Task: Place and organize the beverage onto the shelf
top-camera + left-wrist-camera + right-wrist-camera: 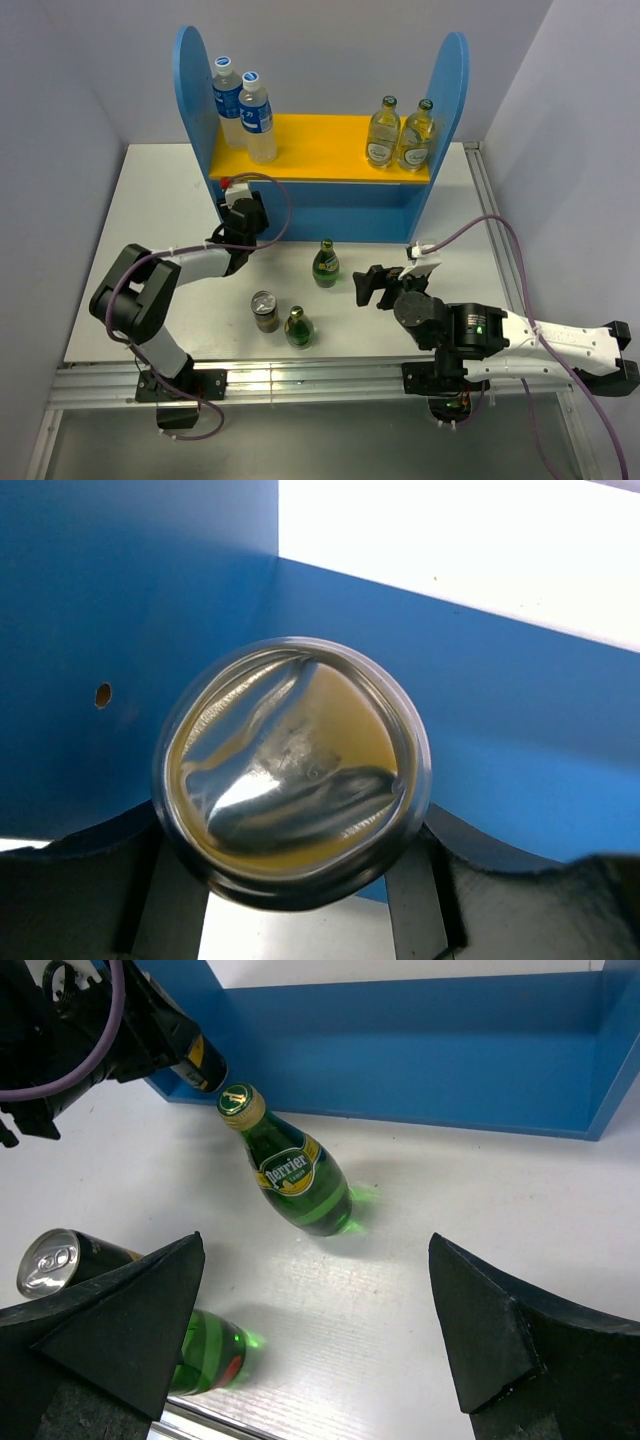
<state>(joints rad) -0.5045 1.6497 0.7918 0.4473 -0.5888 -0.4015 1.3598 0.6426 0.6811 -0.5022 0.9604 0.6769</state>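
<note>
can clamped in left end effector | at shelf lower level, left end | advice: stand it upright, clear of side panel, then release | right end effector wide, empty

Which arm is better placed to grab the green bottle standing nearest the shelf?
Right. The right gripper is open and faces the green bottle with nothing between them. The left gripper is shut on a can at the lower level of the shelf.
</note>
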